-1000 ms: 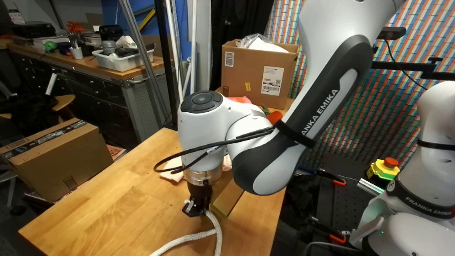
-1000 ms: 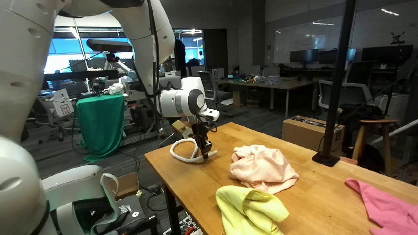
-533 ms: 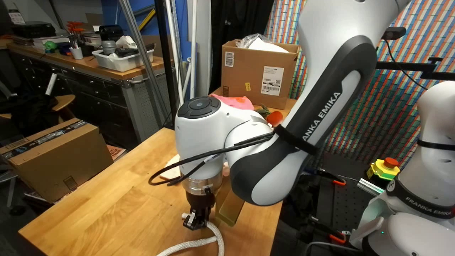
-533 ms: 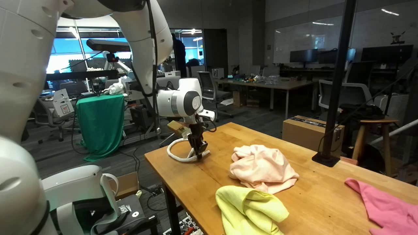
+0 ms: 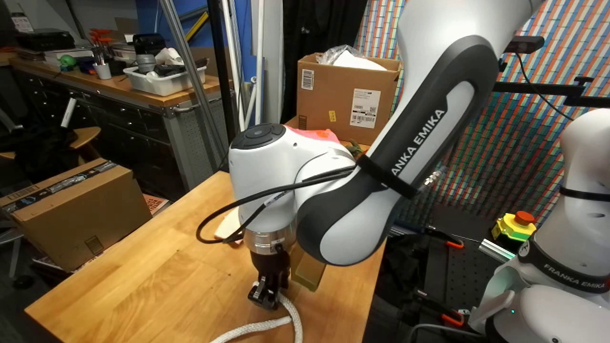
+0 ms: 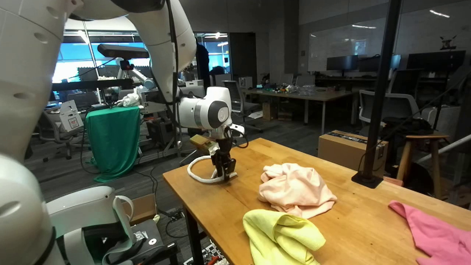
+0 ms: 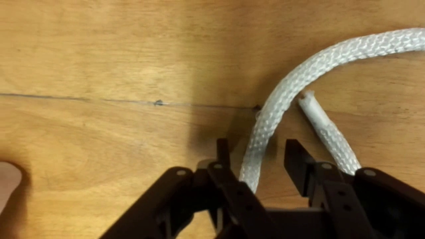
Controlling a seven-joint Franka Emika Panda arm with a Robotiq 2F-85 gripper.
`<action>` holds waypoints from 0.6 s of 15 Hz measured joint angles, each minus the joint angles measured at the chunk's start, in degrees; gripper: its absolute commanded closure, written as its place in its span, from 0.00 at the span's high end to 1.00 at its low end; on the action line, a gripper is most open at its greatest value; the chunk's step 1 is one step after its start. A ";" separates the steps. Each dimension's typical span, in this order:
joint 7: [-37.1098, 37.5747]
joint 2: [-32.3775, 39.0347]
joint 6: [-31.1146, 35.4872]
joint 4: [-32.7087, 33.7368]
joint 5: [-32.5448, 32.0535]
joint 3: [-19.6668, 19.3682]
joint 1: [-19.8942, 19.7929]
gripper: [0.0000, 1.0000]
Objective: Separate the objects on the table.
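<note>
Slants in from the top left of an exterior view with a white arm (image 6: 158, 40), bends at the wrist (image 6: 195, 116), and points straight down over the left end of the bench (image 6: 368, 221). Stands nearly upright in both exterior views, tips low to the bench, with a gold block (image 6: 200, 142) just beside the wrist.

From the left edge of the wrist view: first a rounded pale scrap (image 7: 7, 181), perhaps part of the peach cloth (image 6: 296, 189), but hard to judge from so small a piece. Then, at the lower middle, a pair of dark fingers (image 7: 297, 169), spread, with a plain gap from tip to tip. Inside that gap, the white cord (image 7: 298, 75), just beside the left-hand tip and apart from the right-hand one, curving up and away to the right edge. Past the curve, the cord's loose end (image 7: 327, 130), aimed up toward the bend and running down out of sight behind the right-hand finger.

In an exterior view, along the bench: a loop of the white cord curled to the left of the fingers, with a short stub out to their right; a yellow cloth (image 6: 283, 235) near the front edge; just behind, the peach cloth, crumpled and apart from the fingers; at the far right, a pink cloth (image 6: 438, 235), well apart from the rest.
</note>
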 measured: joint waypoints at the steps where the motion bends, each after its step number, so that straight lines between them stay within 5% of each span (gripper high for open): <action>1: -1.13 -0.45 -1.31 0.25 0.56 0.09 -0.42 0.87; 3: -3.17 -1.78 -4.20 0.66 1.38 0.44 -1.37 1.00; 9: -9.81 -11.09 -18.90 2.08 6.02 2.19 -4.83 1.00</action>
